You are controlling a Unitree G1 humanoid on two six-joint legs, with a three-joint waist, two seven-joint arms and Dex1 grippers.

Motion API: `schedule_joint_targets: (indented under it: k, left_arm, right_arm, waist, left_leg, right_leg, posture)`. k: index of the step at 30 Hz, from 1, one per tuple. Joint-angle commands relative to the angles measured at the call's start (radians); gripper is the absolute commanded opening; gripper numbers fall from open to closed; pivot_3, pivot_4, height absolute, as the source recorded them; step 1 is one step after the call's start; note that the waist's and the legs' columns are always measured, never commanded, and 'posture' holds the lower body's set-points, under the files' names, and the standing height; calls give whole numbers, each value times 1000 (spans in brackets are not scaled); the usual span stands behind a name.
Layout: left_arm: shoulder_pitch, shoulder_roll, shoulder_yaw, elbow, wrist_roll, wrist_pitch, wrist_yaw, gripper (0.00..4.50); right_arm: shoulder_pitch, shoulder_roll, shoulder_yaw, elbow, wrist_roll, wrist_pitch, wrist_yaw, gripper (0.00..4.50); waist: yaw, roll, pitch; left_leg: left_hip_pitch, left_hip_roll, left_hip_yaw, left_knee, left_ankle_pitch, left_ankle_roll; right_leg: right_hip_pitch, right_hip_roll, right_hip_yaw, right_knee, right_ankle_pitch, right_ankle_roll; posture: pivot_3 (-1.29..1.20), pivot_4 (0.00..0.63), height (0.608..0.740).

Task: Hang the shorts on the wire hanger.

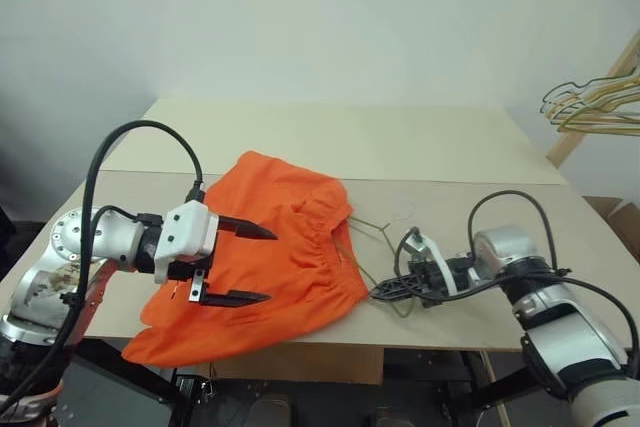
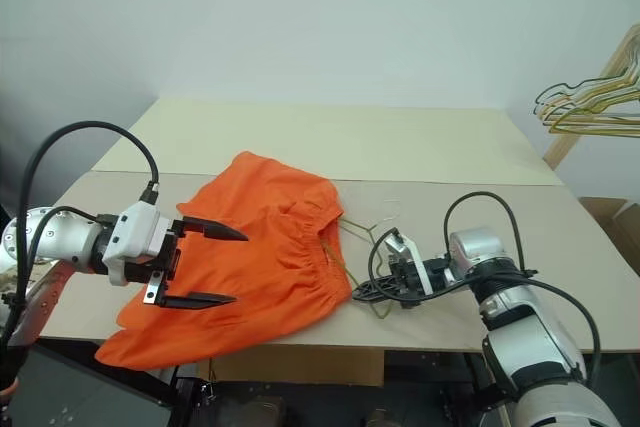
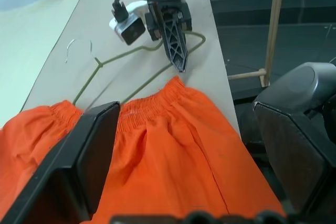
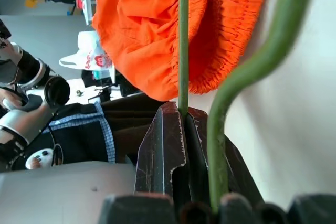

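Note:
The orange shorts (image 1: 290, 247) lie flat on the table (image 1: 450, 147), with the gathered waistband toward the right. My left gripper (image 1: 270, 267) hovers open over their left part, its fingers spread with nothing between them. The thin olive wire hanger (image 1: 375, 230) lies on the table beside the waistband, its hook (image 3: 79, 45) pointing away from me. My right gripper (image 1: 378, 292) is shut on the hanger's lower wire (image 4: 183, 40), close to the waistband's edge. The hanger's left end reaches into the waistband.
A bunch of gold and green wire hangers (image 1: 590, 105) hangs on a slanted wooden post at the far right. The table's front edge (image 1: 430, 349) runs just below both grippers. A person in a checked shirt (image 4: 86, 129) is beyond the table's edge.

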Motion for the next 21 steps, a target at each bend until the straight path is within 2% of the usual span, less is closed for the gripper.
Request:
schedule_joint_targets:
  k: [1,7,13,21]
  left_arm:
    - [-19,7,27,-12,-8,-20,6,4424]
    - [-19,5,31,-12,-8,-21,12,4424]
    - [-28,0,20,-16,-7,-20,21,4424]
    - [-28,16,31,-22,-17,-11,17,4424]
  right_arm:
    - [-10,-36,-6,-26,0,-12,35,0]
    - [-25,-42,3,-19,-11,-26,36,0]
    - [-83,78,-44,100,-42,-73,-20,0]
    - [-103,137,-75,136,-68,-114,-16,0]
  waist:
    - [6,0,0]
    - [7,0,0]
    - [5,0,0]
    - [12,0,0]
  left_leg:
    - [0,0,0,0,0,0]
    - [0,1,0,0,0,0]
    - [0,1,1,0,0,0]
    - [-1,1,1,0,0,0]
  right_leg:
    - [0,0,0,0,0,0]
    - [-1,1,0,1,0,0]
    - [-1,1,0,1,0,0]
    - [-1,0,-1,1,0,0]
  posture:
    - [267,0,740]
    - [268,0,740]
    - [270,0,740]
    - [281,0,740]
